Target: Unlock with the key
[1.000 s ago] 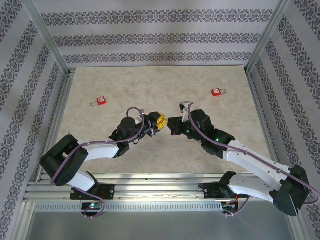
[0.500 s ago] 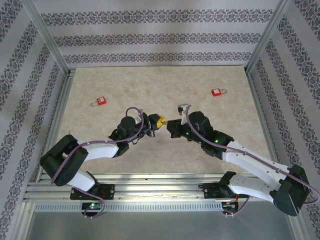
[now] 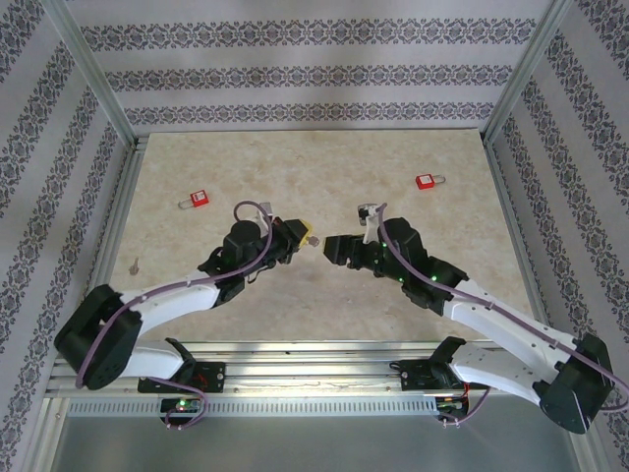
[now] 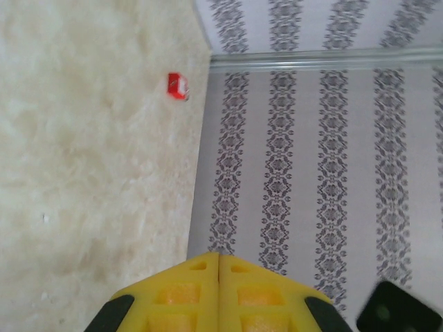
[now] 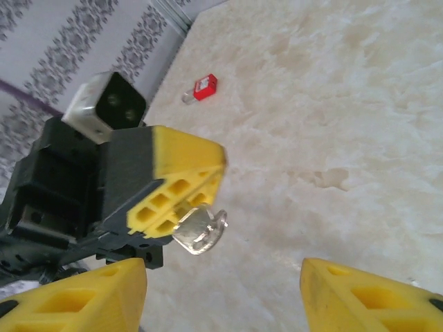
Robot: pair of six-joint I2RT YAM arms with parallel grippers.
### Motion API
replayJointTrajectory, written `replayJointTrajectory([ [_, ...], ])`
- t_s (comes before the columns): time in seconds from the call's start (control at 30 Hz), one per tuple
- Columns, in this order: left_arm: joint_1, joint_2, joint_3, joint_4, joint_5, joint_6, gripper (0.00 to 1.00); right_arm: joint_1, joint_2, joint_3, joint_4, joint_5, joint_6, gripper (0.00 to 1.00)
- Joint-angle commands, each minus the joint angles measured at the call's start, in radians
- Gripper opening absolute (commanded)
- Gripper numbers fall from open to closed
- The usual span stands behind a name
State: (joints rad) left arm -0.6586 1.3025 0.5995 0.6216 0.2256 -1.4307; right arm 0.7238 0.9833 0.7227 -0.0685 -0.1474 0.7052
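Table: I am working over its middle.
Right pincer: I am holding it spread wide, facing my left one.
Left pincer: I am pinching the key in it, jaws pressed together.
Left padlock: it is lying far left, well apart.
Right padlock: it is lying far right, well apart.
Key: it is sticking out toward my right pincer, not touching it.

Both arms stretch well above the tabletop, nearly nose to nose at its middle, the left gripper with jaws closed on a key, the right gripper facing it, jaws spread wide
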Motion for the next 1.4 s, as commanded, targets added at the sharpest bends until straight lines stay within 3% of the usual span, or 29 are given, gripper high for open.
replayJointTrajectory([
  [0.0, 0.010, -0.040, 0.008, 0.040, -0.028, 0.267, 0.00, -0.056, -0.020, -0.007, 0.071, -0.140, 0.093, 0.61],
  [0.13, 0.011, 0.010, 0.011, 0.248, 0.103, 0.368, 0.00, -0.079, -0.008, -0.033, 0.165, -0.217, 0.129, 0.61],
  [0.27, 0.011, 0.067, 0.032, 0.283, 0.195, 0.424, 0.00, -0.078, 0.011, -0.027, 0.234, -0.301, 0.138, 0.60],
  [0.37, 0.011, 0.082, 0.042, 0.316, 0.233, 0.429, 0.00, -0.080, 0.008, -0.044, 0.233, -0.298, 0.122, 0.55],
  [0.6, 0.011, 0.053, 0.068, 0.248, 0.258, 0.463, 0.00, -0.086, 0.014, -0.094, 0.269, -0.311, 0.081, 0.47],
  [0.73, 0.011, 0.042, 0.089, 0.208, 0.289, 0.479, 0.00, -0.087, -0.001, -0.115, 0.237, -0.264, 0.028, 0.46],
  [0.87, 0.011, 0.033, 0.086, 0.205, 0.288, 0.487, 0.00, -0.085, 0.018, -0.130, 0.306, -0.311, 0.043, 0.45],
  [1.37, 0.011, -0.007, 0.104, 0.151, 0.302, 0.518, 0.00, -0.112, -0.012, -0.155, 0.246, -0.294, 0.006, 0.45],
])
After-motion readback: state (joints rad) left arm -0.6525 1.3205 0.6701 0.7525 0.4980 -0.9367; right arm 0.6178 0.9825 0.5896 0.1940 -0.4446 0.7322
